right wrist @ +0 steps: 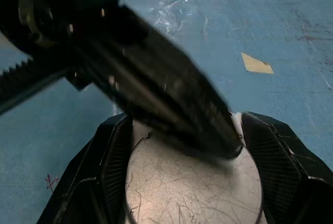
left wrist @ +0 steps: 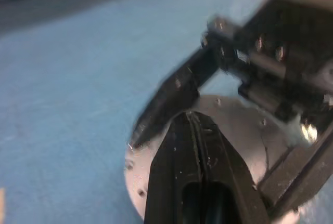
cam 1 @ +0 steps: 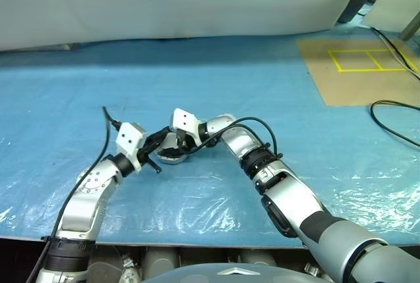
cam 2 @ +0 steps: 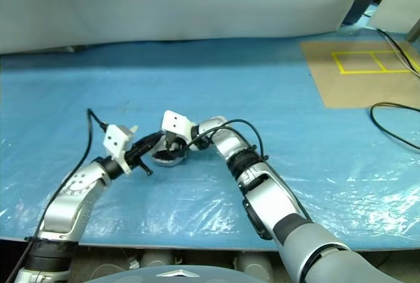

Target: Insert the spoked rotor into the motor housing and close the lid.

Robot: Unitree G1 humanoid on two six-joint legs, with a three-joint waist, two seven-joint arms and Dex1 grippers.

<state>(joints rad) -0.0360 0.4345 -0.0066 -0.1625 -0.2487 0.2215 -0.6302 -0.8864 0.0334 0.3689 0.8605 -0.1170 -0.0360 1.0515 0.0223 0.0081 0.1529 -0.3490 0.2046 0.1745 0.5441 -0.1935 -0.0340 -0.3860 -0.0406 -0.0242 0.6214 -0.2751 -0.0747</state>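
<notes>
The right gripper point(right wrist: 190, 182) clamps a scratched silver round disc point(right wrist: 192, 190), apparently the motor housing lid, between its spread fingers. From nine o'clock, the left gripper point(left wrist: 192, 125), fingers pressed together, sweeps its tips over it.

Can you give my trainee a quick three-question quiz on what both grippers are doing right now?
1. True or false: the left gripper is shut.
2. What does the right gripper hold between its fingers? A) a round metal disc B) a cable C) nothing
3. What colour is the sheet on the table?

Key: 1 true, with its tips over the round metal disc. 2 A, one finger on each side of it. 3 blue.
</notes>
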